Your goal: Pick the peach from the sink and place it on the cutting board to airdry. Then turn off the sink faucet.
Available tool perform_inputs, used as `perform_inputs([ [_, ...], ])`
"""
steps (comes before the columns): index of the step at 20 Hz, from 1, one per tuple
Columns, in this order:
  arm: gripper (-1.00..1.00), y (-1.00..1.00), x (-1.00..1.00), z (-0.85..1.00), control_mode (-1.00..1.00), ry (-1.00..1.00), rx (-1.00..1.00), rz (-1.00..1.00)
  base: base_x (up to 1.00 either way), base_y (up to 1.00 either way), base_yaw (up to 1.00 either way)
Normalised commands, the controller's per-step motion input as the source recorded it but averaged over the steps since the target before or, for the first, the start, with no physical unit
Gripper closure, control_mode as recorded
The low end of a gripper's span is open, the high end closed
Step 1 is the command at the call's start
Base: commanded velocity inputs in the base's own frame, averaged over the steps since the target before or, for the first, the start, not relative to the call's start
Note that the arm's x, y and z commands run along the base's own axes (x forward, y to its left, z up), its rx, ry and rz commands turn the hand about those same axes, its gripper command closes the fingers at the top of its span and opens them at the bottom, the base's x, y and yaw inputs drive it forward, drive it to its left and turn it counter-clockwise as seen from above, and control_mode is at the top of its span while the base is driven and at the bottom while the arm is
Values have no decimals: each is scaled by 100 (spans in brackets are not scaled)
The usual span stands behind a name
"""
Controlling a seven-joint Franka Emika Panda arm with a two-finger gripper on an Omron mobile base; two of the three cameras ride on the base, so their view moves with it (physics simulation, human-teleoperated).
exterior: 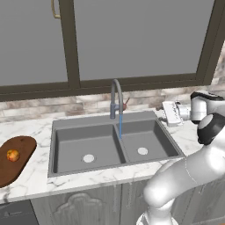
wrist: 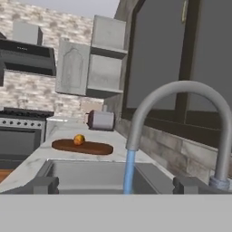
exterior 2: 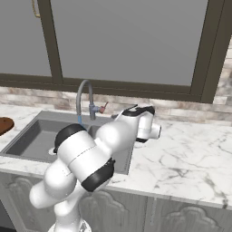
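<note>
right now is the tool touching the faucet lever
Apart. In the left base view the tool hangs over the counter at the sink's right end, with bare sink rim between it and the reddish lever on the faucet.

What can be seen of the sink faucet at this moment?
The sink faucet is a tall, slim gooseneck of grey metal, standing upright at the back edge of the sink, about over the divider between the two basins. Its arched spout curves forward and down, and a thin blue stream of water runs from it, so it is on. A small reddish side lever sticks out near its base. The gripper holds beside it, not touching.
</note>
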Motion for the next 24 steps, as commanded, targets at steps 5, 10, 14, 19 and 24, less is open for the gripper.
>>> perform_inputs([
  [5,-100,8,2,-6,-100,0,0,2,0,0,0],
  [10,-100,16,12,0,-100,0,0,0,0,0,0],
  [14,-100,18,16,0,-100,0,1,0,0,0,0],
  [19,-100,15,17,-5,-100,0,4,-2,0,0,0],
  [24,-100,11,19,-1,-100,0,3,-4,0,0,0],
])
